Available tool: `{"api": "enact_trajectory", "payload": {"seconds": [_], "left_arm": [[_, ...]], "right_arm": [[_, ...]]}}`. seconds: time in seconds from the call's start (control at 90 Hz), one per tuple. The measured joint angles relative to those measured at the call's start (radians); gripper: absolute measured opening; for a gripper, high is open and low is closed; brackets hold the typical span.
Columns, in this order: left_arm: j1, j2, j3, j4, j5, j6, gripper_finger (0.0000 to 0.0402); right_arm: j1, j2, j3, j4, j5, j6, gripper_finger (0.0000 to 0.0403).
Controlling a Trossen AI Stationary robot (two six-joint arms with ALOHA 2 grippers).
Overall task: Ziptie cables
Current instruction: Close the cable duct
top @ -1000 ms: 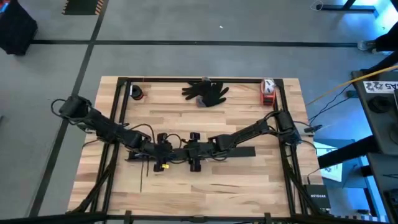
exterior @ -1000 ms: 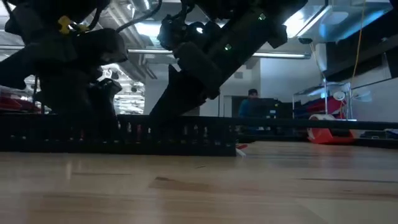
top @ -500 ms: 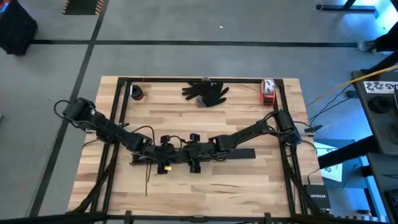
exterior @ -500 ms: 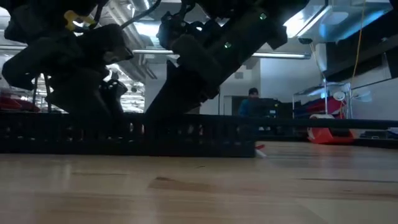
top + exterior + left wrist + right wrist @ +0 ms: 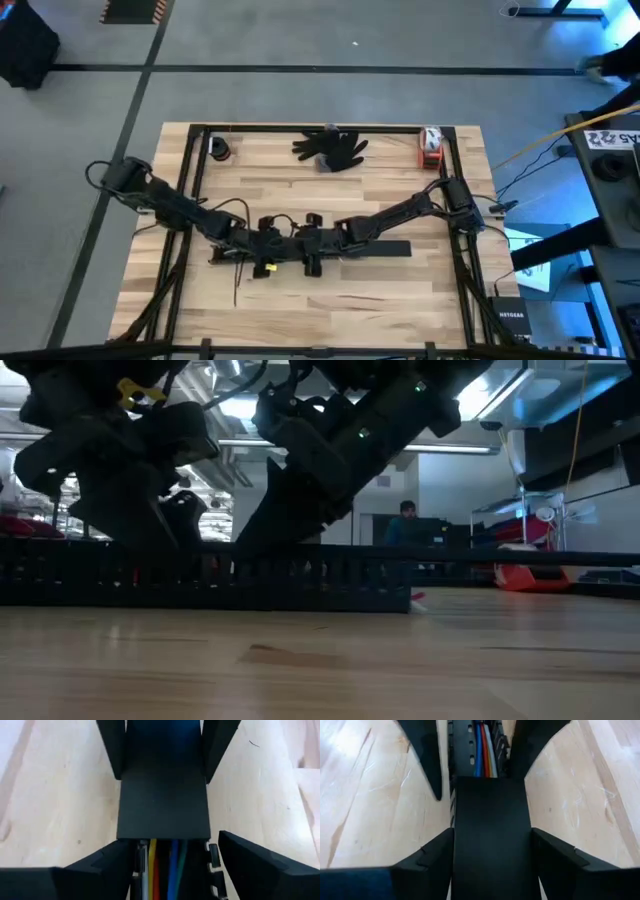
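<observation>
Slotted bar (image 5: pixel 200 575) shifted, covering cables (image 5: pixel 160 865)

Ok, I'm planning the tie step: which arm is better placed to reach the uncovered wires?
Left. The cables lie uncovered right between the left gripper's open fingers, while the right gripper straddles the black cover, with the cables farther ahead of it.
</observation>
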Motion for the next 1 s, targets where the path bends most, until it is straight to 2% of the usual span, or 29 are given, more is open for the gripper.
{"api": "enact_trajectory", "payload": {"seconds": [0.244,0.378,0.589,0.878,1.0], "left_arm": [[0.0,-0.117,0.001,-0.095,-0.007,0.016,0.0266],[0.001,-0.117,0.001,-0.094,-0.026,0.01,0.026],[0.028,-0.112,0.001,0.004,-0.096,-0.008,0.0254],[0.039,-0.045,0.002,-0.006,-0.067,0.044,0.0254],[0.039,-0.067,0.025,-0.094,-0.053,0.016,0.0254]], "right_arm": [[0.001,-0.002,-0.001,-0.023,-0.007,-0.012,0.0225],[0.001,-0.002,-0.002,-0.024,-0.008,-0.011,0.0225],[0.001,-0.002,-0.003,-0.018,-0.008,-0.017,0.0225],[0.001,0.001,-0.005,0.009,-0.001,-0.024,0.0225],[0.001,0.001,-0.005,0.008,0.0,-0.024,0.0225]]}}
